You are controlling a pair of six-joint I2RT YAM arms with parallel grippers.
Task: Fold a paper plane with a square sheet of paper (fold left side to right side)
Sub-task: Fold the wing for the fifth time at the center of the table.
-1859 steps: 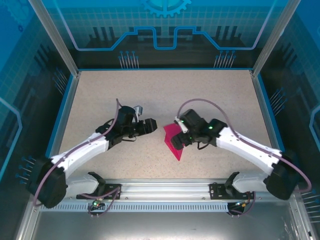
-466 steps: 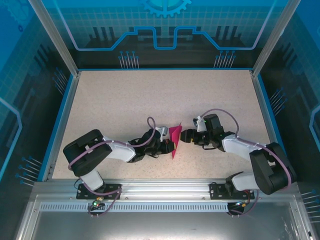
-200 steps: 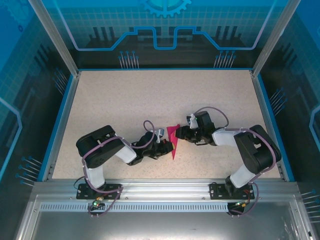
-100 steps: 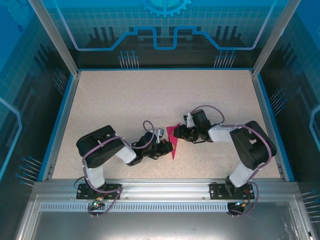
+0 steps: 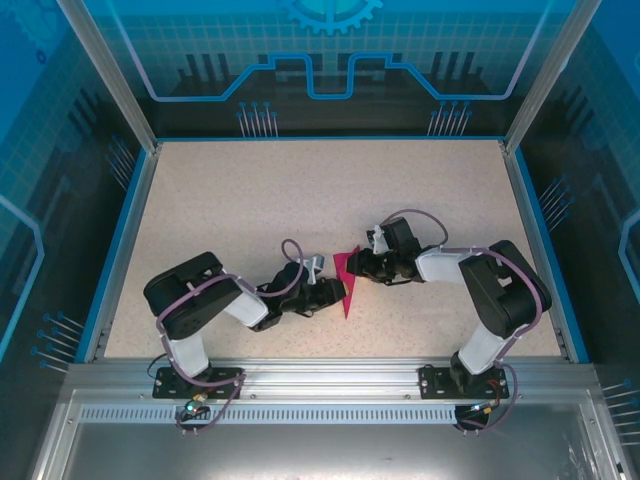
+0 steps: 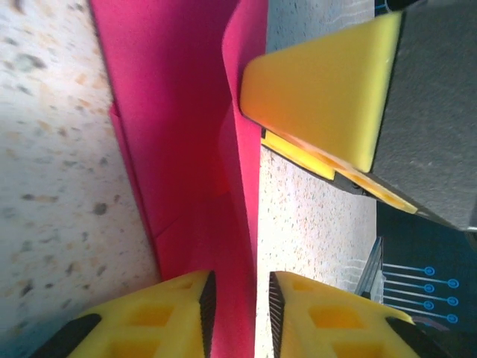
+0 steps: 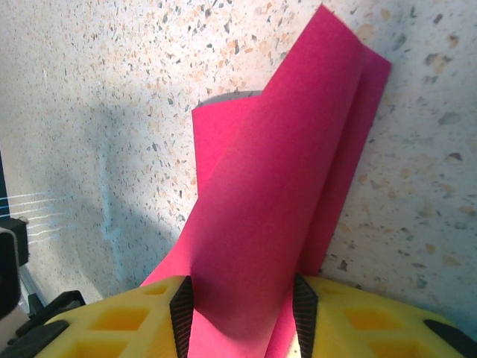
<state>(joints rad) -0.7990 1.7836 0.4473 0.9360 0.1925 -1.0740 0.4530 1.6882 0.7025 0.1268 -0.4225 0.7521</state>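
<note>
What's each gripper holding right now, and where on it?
Right gripper pinches the raised fold of the pink paper at its far end. Left gripper straddles the near end, jaws apart, not gripping.

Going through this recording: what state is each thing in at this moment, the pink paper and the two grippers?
Pink paper: folded into layers, one flap standing up.
Left gripper: jaws slightly apart, the paper's edge between them.
Right gripper: jaws apart with the raised flap between them; whether it is gripped is unclear.
</note>
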